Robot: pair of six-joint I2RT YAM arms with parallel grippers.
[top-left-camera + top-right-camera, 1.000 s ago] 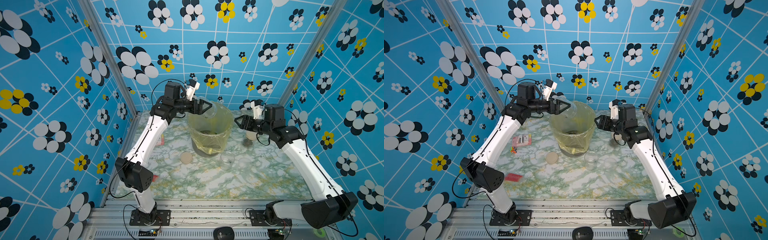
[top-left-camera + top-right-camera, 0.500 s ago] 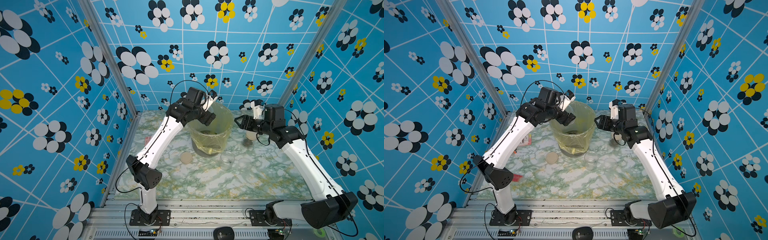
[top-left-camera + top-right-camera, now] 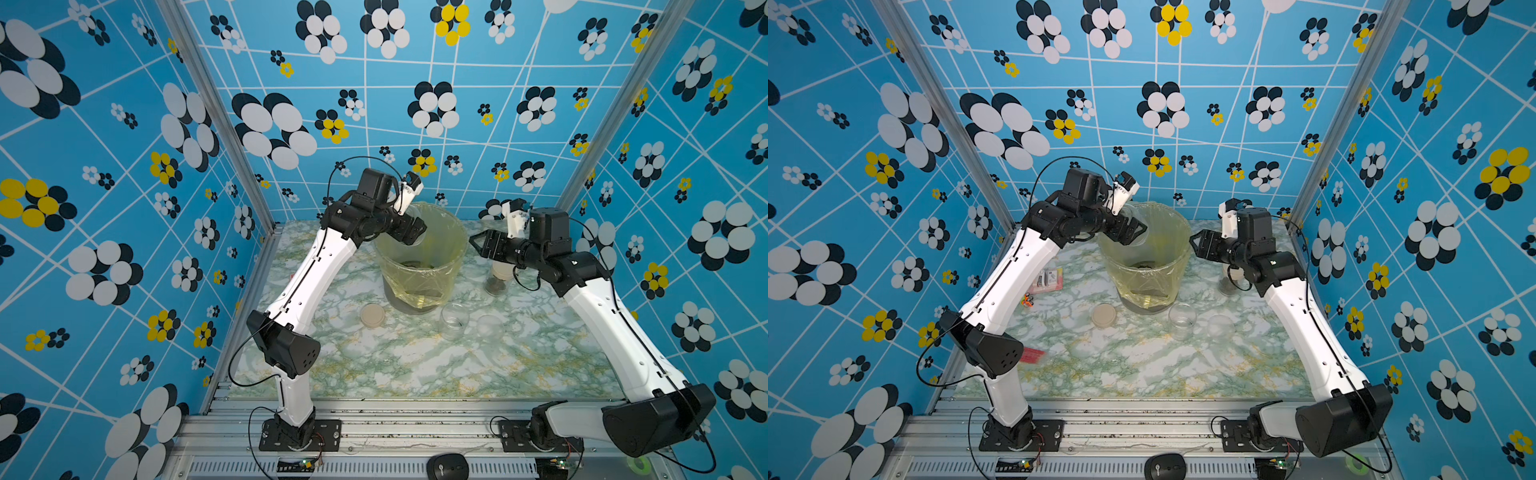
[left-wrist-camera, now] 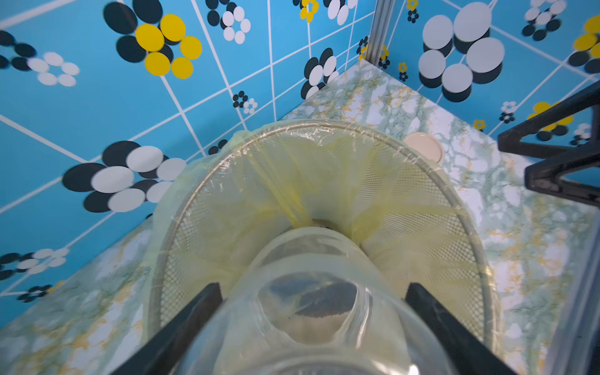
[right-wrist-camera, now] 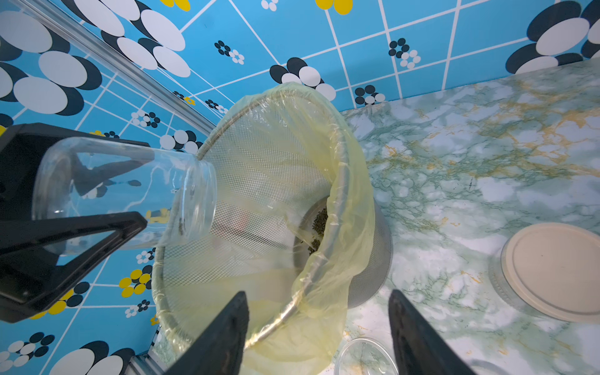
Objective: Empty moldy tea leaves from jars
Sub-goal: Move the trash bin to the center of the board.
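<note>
the lined bin [image 3: 415, 276] stood at the middle back of the tabletop [image 3: 415, 374], and the tilted jar [image 5: 123, 194] clamped in the left gripper [image 3: 411, 233] blocked the left part of its mouth. the right gripper [image 3: 477, 245], jaws apart and empty, hung just beside the bin's right wall, with a lidded jar [image 3: 496, 279] under its arm. a beige lid [image 3: 372, 316], an open jar [image 3: 453, 321] and a clear lid [image 3: 490, 326] lay just before the bin; the tabletop's front lay open.
</note>
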